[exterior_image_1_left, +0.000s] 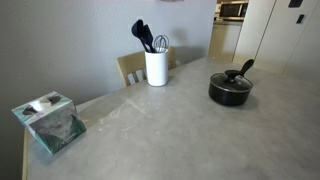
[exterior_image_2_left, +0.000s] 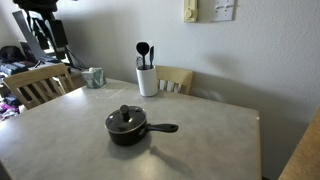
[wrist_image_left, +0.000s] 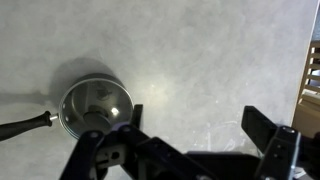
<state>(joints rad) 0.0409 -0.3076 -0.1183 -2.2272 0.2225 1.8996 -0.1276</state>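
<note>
In the wrist view my gripper (wrist_image_left: 195, 118) is open and empty, high above the grey table (wrist_image_left: 210, 60). Its two black fingers are spread wide with bare table between them. A small black pot with a shiny lid (wrist_image_left: 95, 105) and a long black handle lies below the left finger and apart from it. The pot shows in both exterior views (exterior_image_1_left: 230, 88) (exterior_image_2_left: 127, 125), standing on the table with its lid on. The gripper shows at the top left of the second exterior view.
A white holder with black utensils (exterior_image_1_left: 156, 67) (exterior_image_2_left: 147, 80) stands at the table's wall edge. A green tissue box (exterior_image_1_left: 50, 122) (exterior_image_2_left: 94, 77) sits at a corner. Wooden chairs (exterior_image_2_left: 175, 78) (exterior_image_2_left: 35, 85) stand around the table (exterior_image_2_left: 200, 140).
</note>
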